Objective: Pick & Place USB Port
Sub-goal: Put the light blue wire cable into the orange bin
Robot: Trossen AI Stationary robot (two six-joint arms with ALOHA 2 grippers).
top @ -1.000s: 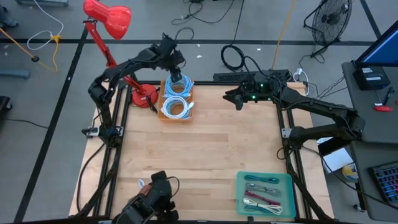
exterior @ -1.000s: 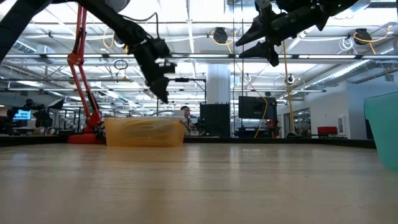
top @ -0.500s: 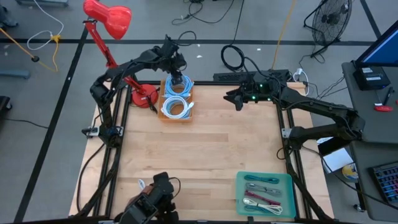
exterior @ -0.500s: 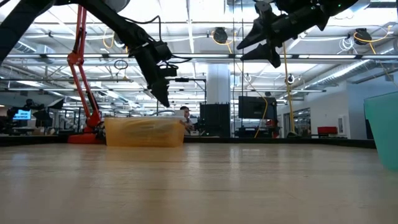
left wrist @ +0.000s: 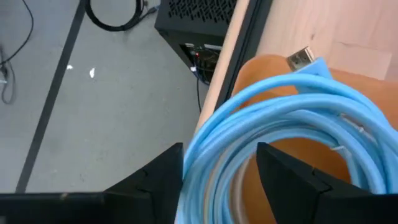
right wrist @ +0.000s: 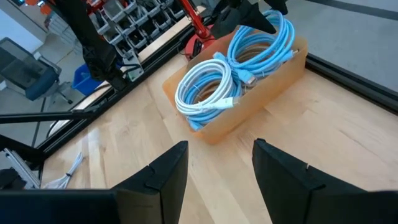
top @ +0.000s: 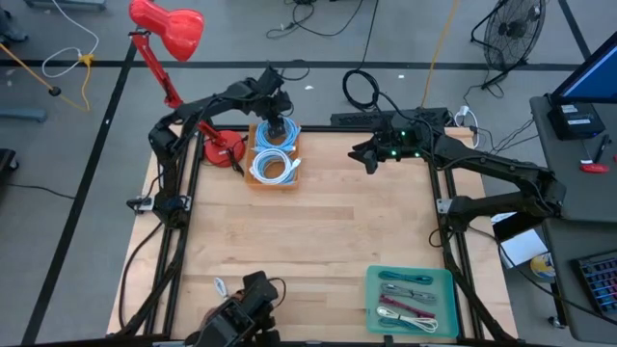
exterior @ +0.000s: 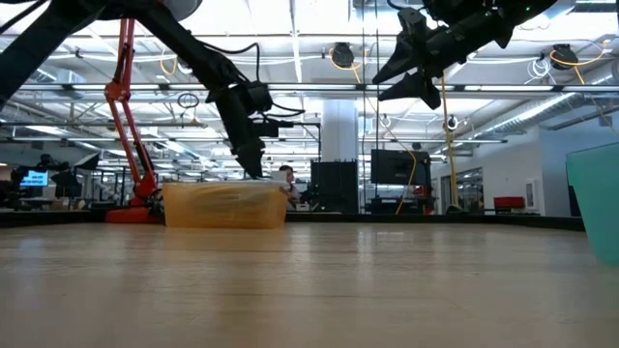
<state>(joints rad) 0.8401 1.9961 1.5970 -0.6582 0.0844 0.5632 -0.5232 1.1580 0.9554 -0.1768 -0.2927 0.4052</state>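
Note:
An orange bin [top: 275, 155] at the table's far edge holds two coils of light-blue USB cable, a far coil [top: 281, 135] and a near coil [top: 273, 170]. My left gripper [top: 277, 122] is open and points down into the bin's far end. In the left wrist view my left gripper [left wrist: 219, 149] has one finger on each side of the far coil's strands [left wrist: 292, 106], whose metal plug [left wrist: 302, 58] lies beyond. In the low view my left gripper [exterior: 253, 166] reaches the bin's rim [exterior: 224, 189]. My right gripper [top: 362, 153] hangs open, high over the far right of the table. My left gripper comes at the far coil [left wrist: 249, 124] from above, pointing down. Its open fingers stand astride a bundle of the coil's strands at the bin's far end. I cannot tell whether either finger touches the cable. The coil lies in the bin.
A teal tray [top: 412, 300] with several cables sits at the near right corner. A red desk lamp [top: 170, 29] has its base [top: 223, 149] just left of the bin. Bare wood [top: 308, 231] lies between the bin and the tray. A camera rig [top: 241, 323] stands at the near edge.
My left gripper has moved down toward the orange bin, ending at the far coil. The bin and both coils have stayed in place.

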